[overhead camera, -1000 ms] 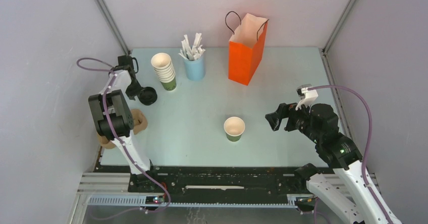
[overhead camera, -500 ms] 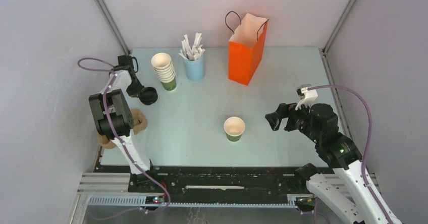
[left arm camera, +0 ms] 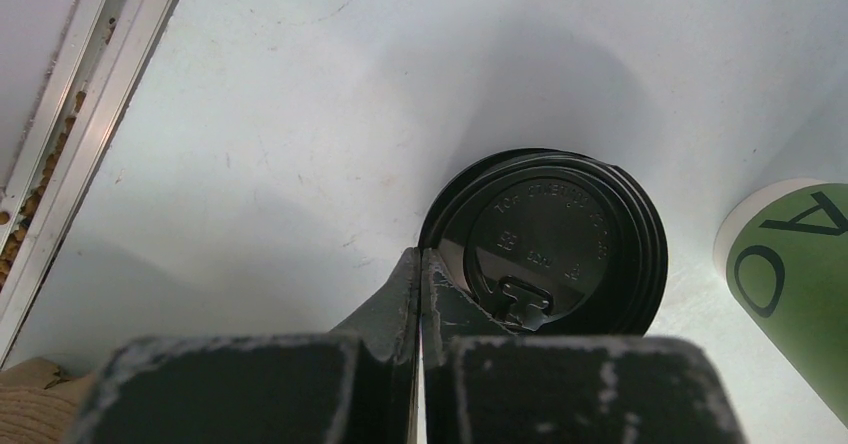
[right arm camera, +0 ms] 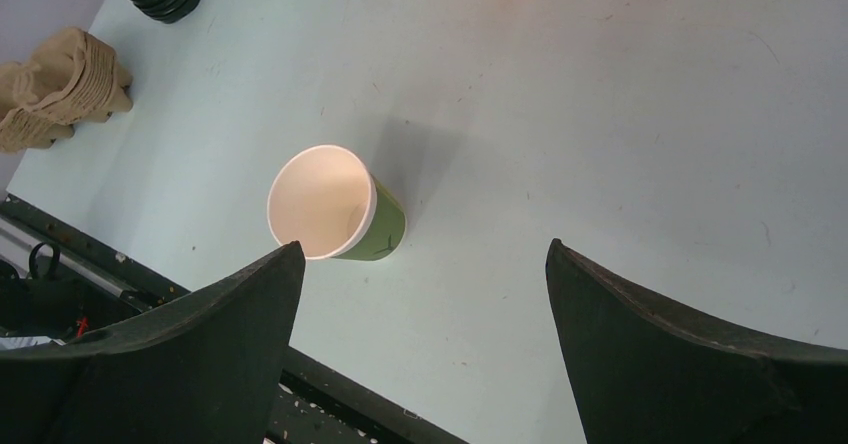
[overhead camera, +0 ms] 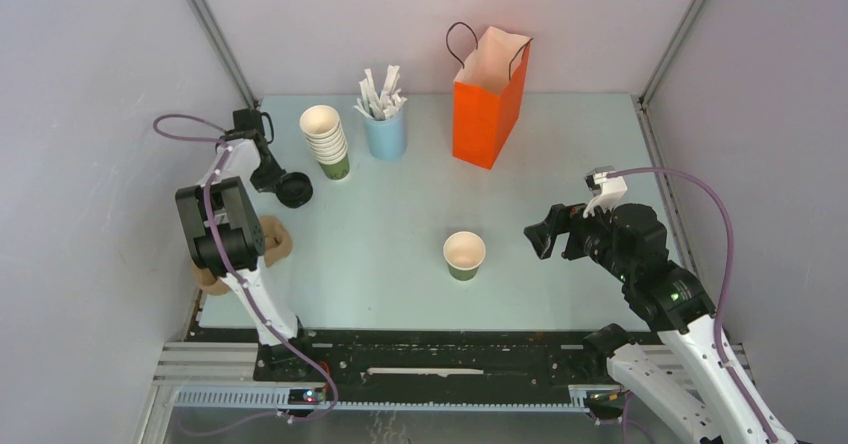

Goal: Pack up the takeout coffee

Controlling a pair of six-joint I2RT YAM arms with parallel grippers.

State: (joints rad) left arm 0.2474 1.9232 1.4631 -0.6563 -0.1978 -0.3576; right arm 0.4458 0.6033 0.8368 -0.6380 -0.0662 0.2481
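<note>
The takeout coffee cup (overhead camera: 464,254), green outside and cream inside, stands open-topped and lidless near the table's middle; the right wrist view shows the cup (right arm camera: 335,209) just beyond the left fingertip. My right gripper (overhead camera: 540,236) hovers to its right, open wide (right arm camera: 425,247), holding nothing. At the far left sits a stack of black lids (overhead camera: 292,190). My left gripper (overhead camera: 278,182) is shut at its near edge. In the left wrist view one finger lies outside and one over the top lid (left arm camera: 560,244), so the gripper (left arm camera: 421,264) pinches its rim.
A stack of cream-and-green cups (overhead camera: 326,139) stands right of the lids, its side (left arm camera: 790,274) close to them. A light blue cup of white sticks (overhead camera: 385,129) and an upright orange paper bag (overhead camera: 490,99) are at the back. Brown cardboard carriers (overhead camera: 270,242) lie at the left edge.
The left gripper's jaws have closed on the rim of the top lid. Both arms have hardly moved, and the cup stays where it was.
</note>
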